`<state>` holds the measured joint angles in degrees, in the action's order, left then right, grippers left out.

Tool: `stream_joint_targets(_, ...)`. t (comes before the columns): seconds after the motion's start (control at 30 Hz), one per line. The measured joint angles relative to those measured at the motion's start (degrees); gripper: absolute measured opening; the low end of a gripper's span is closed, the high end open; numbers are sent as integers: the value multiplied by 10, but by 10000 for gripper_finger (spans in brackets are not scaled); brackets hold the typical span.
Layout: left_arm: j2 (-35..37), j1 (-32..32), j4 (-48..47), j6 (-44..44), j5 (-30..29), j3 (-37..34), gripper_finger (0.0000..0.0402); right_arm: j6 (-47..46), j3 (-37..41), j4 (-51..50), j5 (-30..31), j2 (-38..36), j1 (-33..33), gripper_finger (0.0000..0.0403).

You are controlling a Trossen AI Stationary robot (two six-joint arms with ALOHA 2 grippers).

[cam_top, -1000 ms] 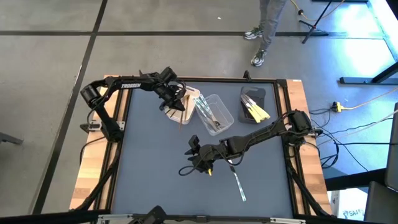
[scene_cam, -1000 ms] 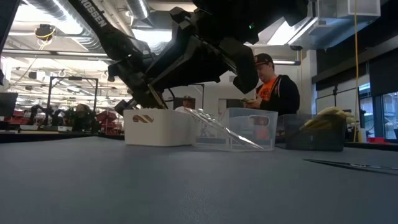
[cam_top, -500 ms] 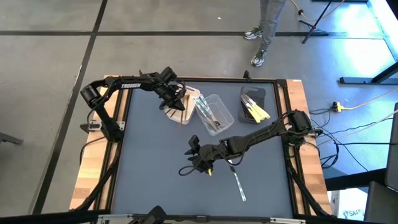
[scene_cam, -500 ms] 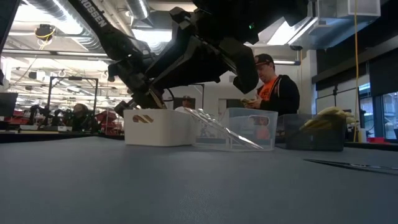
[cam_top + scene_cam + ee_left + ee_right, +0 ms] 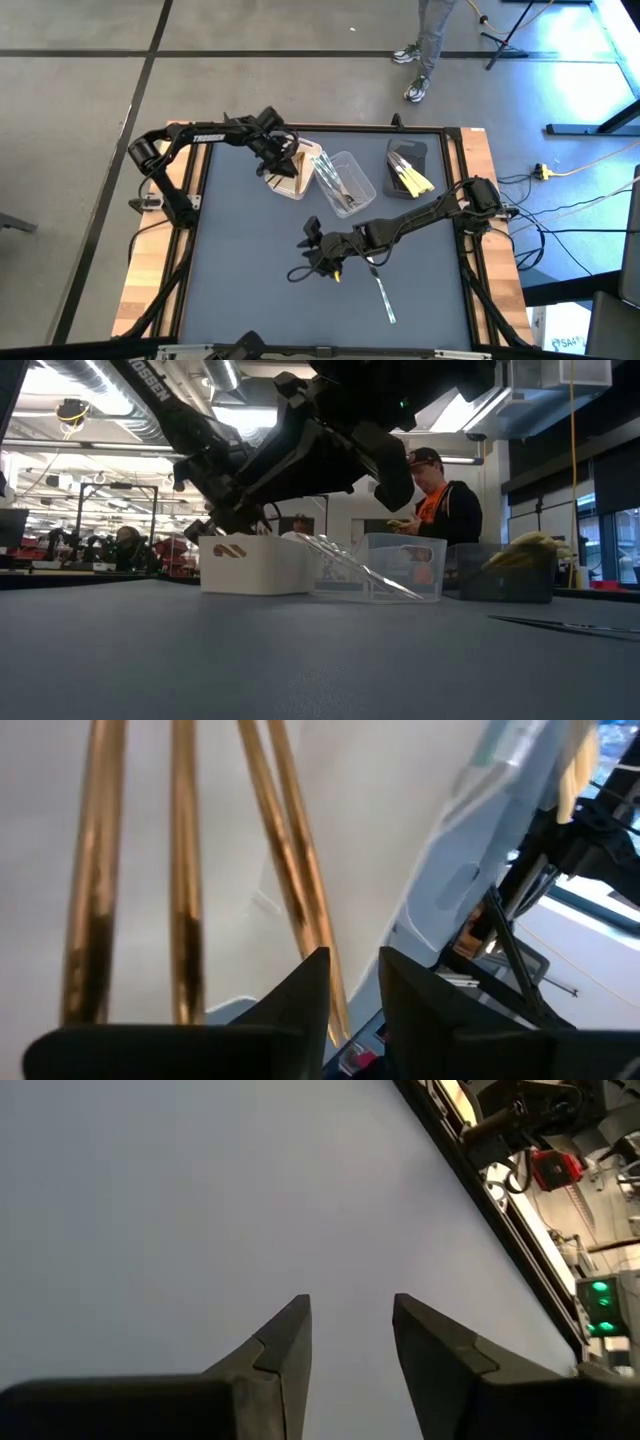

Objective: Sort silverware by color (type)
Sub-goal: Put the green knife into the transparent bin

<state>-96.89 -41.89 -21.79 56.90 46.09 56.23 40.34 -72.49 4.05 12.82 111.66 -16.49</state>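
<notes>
My left gripper (image 5: 283,158) (image 5: 352,985) hovers open over the white tub (image 5: 298,182) (image 5: 255,565) at the far left. Several tan-orange wooden pieces of silverware (image 5: 180,870) lie in that tub under its fingers. My right gripper (image 5: 310,258) (image 5: 350,1315) stands open above the bare middle of the table. One clear piece (image 5: 384,300) (image 5: 560,625) lies flat on the table near the right. Clear pieces (image 5: 335,185) rest in the clear tub (image 5: 362,180), some leaning over its rim. Yellow pieces (image 5: 412,180) fill the dark grey tub (image 5: 410,150).
The three tubs stand in a row along the far edge. The grey mat (image 5: 250,280) lies open at the near left. A person (image 5: 440,500) stands beyond the far edge of the table.
My left gripper has stayed over the white tub and let go of a tan-orange wooden piece. That piece stuck out slanting below its fingers before and no longer shows there. My right arm has kept still.
</notes>
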Motion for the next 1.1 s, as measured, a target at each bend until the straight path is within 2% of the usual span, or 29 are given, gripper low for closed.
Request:
stream_joint_targets(0.47,61,0,1,-6,0,0,81,-1,0,-13,31,-6,0,134)
stream_joint_targets(0.67,106,0,-2,-36,-5,0,81,-26,0,-62,36,-45,0,134)
stream_joint_targets(0.87,172,3,-3,-88,-46,0,81,-40,0,-137,66,-85,0,134)
stream_joint_targets(1.1,268,22,-5,-202,-138,0,81,-89,0,-248,126,-131,0,134)
